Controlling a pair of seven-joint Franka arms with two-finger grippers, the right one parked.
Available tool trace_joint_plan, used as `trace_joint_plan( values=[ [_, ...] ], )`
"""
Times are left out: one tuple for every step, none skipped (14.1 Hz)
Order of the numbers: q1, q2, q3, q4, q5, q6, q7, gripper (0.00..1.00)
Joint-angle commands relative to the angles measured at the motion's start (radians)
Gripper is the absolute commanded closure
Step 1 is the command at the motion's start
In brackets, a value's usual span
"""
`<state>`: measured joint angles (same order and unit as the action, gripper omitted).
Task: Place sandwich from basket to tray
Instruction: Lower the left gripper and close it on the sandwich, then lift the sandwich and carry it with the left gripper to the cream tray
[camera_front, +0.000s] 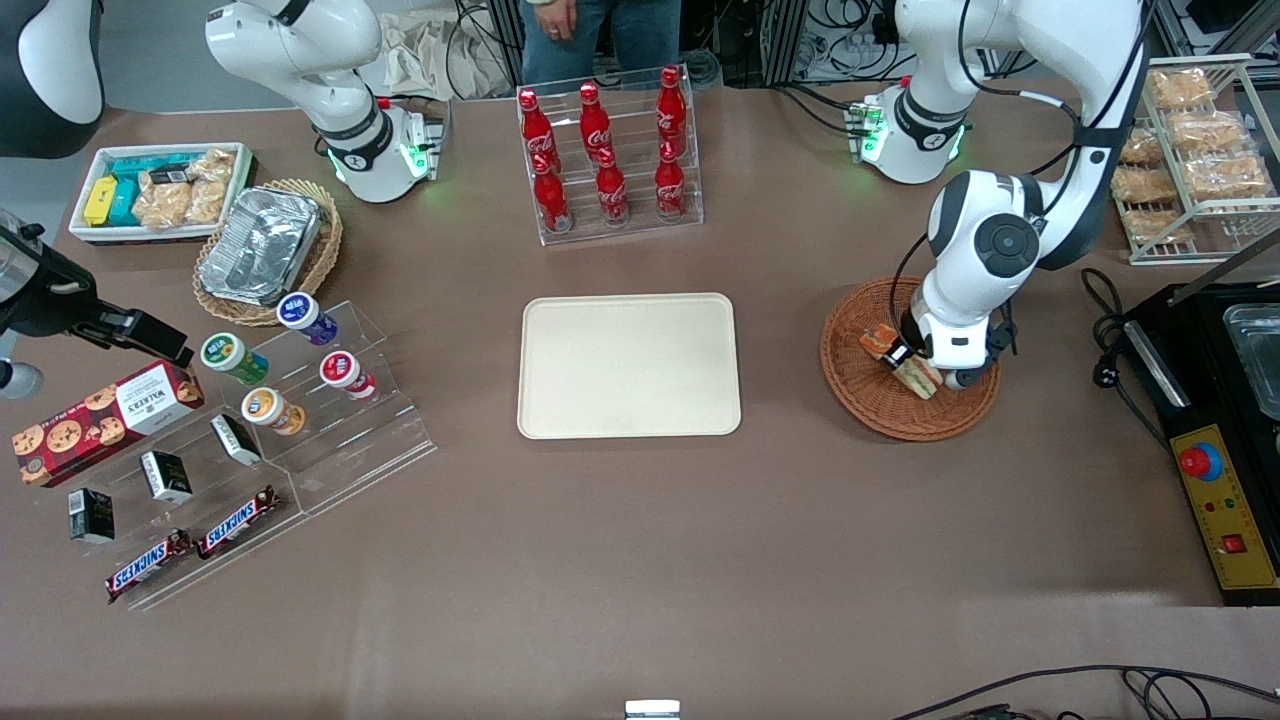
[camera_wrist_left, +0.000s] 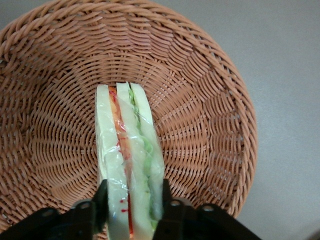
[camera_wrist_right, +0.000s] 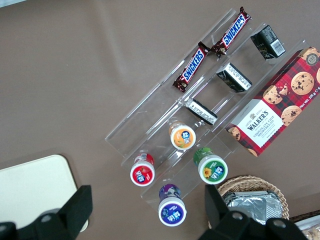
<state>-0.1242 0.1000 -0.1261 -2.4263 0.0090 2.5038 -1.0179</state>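
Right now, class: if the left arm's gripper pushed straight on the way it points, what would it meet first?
The gripper points down into the basket, its fingers either side of the sandwich. It would probably meet the sandwich first, then the woven floor.

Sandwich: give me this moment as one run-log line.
phase: grasp | gripper: in basket, shut on sandwich | sandwich: in basket | tray: bare

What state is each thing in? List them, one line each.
sandwich: wrapped, standing on edge in the basket, between the fingers.
basket: holds the sandwich.
gripper: down in the basket, shut on the sandwich.
tray: bare, nothing on it.
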Motion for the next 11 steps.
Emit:
trace_joint_plan(
  values=[
    [-0.009,-0.023,0.008,0.062,0.023,-0.093,-0.028,1.0],
    [-0.008,-0.026,0.009,0.122,0.023,-0.173,-0.024,1.0],
    [-0.003,-0.031,0.009,0.197,0.023,-0.272,-0.018,1.0],
    [-0.002,-0.023,0.011,0.296,0.023,-0.398,-0.005,1.0],
    [-0.002,-0.013,0.011,0.394,0.023,-0.505,0.03,1.0],
    [0.0,-0.002,0.011,0.48,0.013,-0.593,0.076,1.0],
    [0.001,0.0,0.013,0.548,0.008,-0.667,0.129,1.0],
    [0.003,-0.002,0.016,0.599,0.002,-0.725,0.186,1.0],
    [0.003,-0.002,0.026,0.651,-0.007,-0.787,0.235,1.0],
    [0.006,0.0,0.045,0.706,-0.023,-0.848,0.263,1.0],
    [0.006,0.0,0.057,0.763,-0.029,-0.9,0.287,1.0]
  ],
)
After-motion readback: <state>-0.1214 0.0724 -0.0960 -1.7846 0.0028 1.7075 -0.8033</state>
